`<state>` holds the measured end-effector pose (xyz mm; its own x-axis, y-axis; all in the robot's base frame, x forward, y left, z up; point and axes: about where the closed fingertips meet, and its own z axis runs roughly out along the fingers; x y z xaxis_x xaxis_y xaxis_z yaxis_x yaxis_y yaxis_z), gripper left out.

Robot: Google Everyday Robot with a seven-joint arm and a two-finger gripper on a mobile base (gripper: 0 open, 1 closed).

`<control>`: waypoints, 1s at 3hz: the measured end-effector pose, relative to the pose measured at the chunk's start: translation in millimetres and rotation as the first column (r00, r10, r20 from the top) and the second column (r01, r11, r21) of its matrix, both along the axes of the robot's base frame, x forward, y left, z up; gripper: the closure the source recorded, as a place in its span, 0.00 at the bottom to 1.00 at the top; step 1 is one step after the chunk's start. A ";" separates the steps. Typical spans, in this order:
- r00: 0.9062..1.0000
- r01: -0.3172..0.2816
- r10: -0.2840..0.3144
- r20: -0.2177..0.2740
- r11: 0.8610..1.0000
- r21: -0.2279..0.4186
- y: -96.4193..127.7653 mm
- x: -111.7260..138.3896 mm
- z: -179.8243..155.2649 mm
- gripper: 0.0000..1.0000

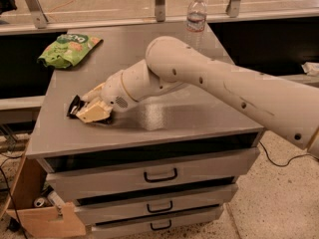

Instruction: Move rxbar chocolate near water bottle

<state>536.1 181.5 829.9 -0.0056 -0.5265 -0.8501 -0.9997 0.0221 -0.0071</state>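
Note:
The rxbar chocolate (75, 105), a small black bar, is at the front left of the grey cabinet top (199, 108). My gripper (92, 109) is shut on it, with the cream fingers (94, 114) covering its right part and only its left end sticking out. The bar looks tilted, just above the surface. The water bottle (197, 15), clear with a white cap, stands upright at the far back edge, well to the right of the gripper. My white arm reaches in from the right.
A green snack bag (67, 48) lies at the back left corner. The cabinet has three drawers with dark handles (160, 175). A cardboard box (47, 218) sits on the floor at the left. Metal rail posts (159, 1) stand behind.

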 end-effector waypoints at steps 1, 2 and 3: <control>0.995 0.064 -0.058 0.083 0.995 -0.072 -38.7 2.9 35.8 1.00; 0.945 0.191 -0.140 0.294 0.970 -0.150 -107.5 7.1 131.3 1.00; 0.946 0.189 -0.139 0.292 0.970 -0.151 -106.9 7.0 130.1 1.00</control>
